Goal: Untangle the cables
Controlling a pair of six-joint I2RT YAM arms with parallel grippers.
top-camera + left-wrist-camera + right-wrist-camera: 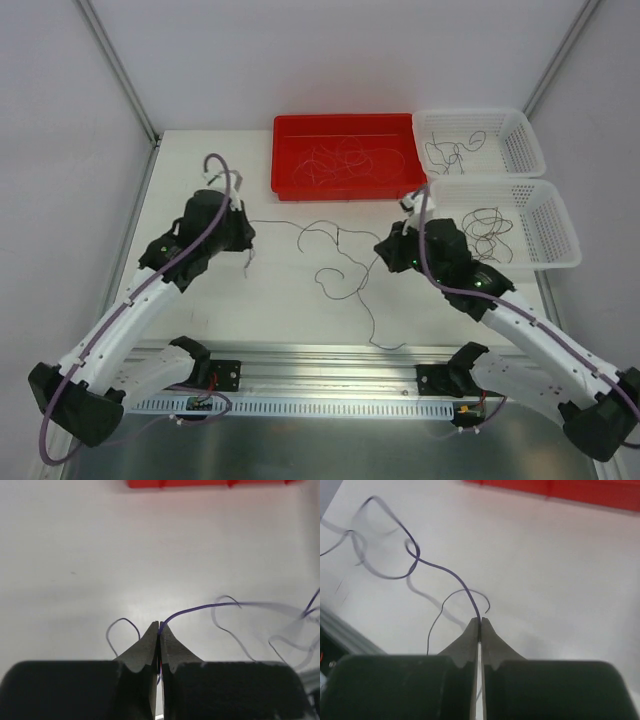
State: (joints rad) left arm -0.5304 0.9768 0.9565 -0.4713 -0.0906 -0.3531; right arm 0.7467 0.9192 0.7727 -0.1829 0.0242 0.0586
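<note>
A thin purple cable (pixel 318 226) is strung over the white table between my two grippers, slack and curling in the middle. A thin black cable (pixel 370 315) crosses it and trails toward the near edge. My left gripper (pixel 247 245) is shut on the purple cable's left end; in the left wrist view the cable (pixel 210 607) leaves the closed tips (pixel 159 626) to the right. My right gripper (pixel 383 250) is shut on its other end; in the right wrist view the cable (pixel 450 572) runs up-left from the closed tips (pixel 480 621), with the black cable (pixel 436 617) beside it.
A red tray (pixel 290 150) at the back centre holds several loose strands (pixel 340 160). Two white baskets stand at the right: the far one (pixel 525 145) and the near one (pixel 560 235), each with dark strands inside. A metal rail (pixel 320 365) runs along the near edge.
</note>
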